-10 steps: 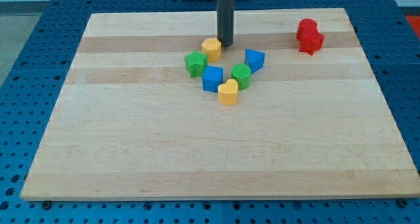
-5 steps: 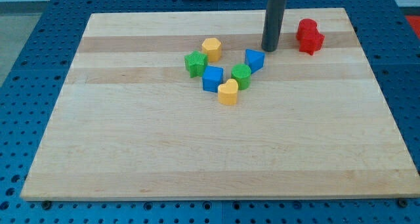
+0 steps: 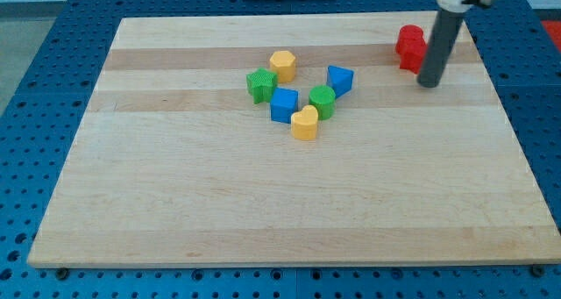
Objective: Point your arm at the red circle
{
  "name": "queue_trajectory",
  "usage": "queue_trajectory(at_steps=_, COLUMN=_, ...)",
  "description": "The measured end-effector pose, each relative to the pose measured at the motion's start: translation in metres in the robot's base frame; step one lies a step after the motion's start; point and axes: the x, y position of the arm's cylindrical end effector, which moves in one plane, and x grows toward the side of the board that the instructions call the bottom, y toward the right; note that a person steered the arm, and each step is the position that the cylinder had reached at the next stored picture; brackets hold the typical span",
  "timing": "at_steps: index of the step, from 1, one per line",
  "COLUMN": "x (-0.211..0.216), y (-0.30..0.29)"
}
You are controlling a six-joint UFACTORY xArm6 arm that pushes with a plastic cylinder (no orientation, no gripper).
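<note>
Two red blocks (image 3: 408,45) sit close together near the board's top right; the rod hides part of them, so I cannot tell which is the circle. My tip (image 3: 428,84) rests on the board just below and right of the red blocks, the rod overlapping their right side. Near the board's top middle lies a cluster: a yellow hexagon block (image 3: 282,65), a green star-like block (image 3: 260,84), a blue cube (image 3: 283,104), a yellow heart-like block (image 3: 304,123), a green round block (image 3: 323,101) and a blue block (image 3: 339,79).
The wooden board (image 3: 280,202) lies on a blue perforated table (image 3: 35,115). The board's right edge is close to my tip.
My tip has swept from beside the yellow hexagon block rightward across the board's top to the red blocks. No block has moved.
</note>
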Motion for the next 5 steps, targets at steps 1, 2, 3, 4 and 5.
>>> queue_trajectory(at_steps=1, x=-0.017, y=0.031)
queue_trajectory(at_steps=2, x=-0.045, y=0.039)
queue_trajectory(at_steps=3, x=-0.075, y=0.039)
queue_trajectory(at_steps=4, x=-0.106, y=0.039)
queue_trajectory(at_steps=5, x=-0.117, y=0.027)
